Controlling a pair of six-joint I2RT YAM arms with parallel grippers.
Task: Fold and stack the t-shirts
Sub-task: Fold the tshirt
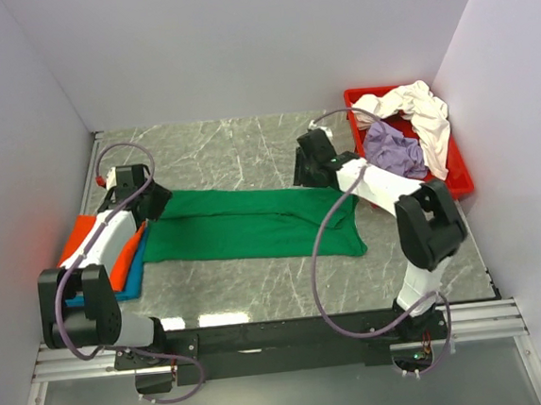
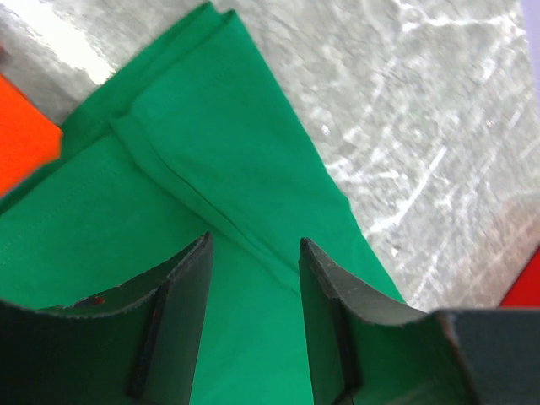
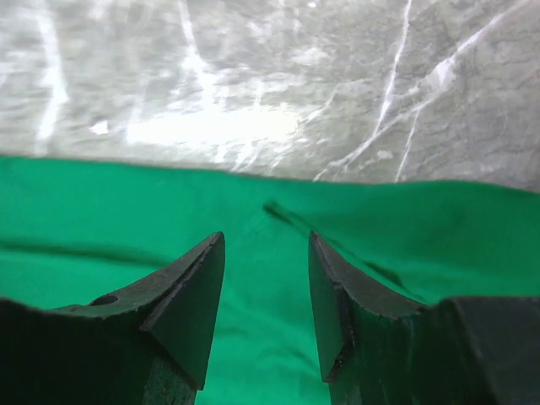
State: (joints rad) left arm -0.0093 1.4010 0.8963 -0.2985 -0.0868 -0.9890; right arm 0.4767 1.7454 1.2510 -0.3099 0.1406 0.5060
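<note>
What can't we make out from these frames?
- Top view: the left arm covers much of the orange t-shirt and teal t-shirt, so their folds cannot be judged.
- Top view: the cream-white t-shirt and lavender t-shirt hide the red tray floor; anything beneath is unseen.
- Wrist views: the green t-shirt runs off the frame edges, so its full outline is missing there.

green t-shirt [image 1: 254, 225]: soft matt cloth, fine knit, a stitched hem line under me
table [image 1: 228, 154]: grey marbled top — glossy, throwing white glare
my left fingers [image 2: 173, 329]: dark matt plastic, edges a little rough
red tray [image 1: 458, 180]: smooth plastic, slight sheen
</note>
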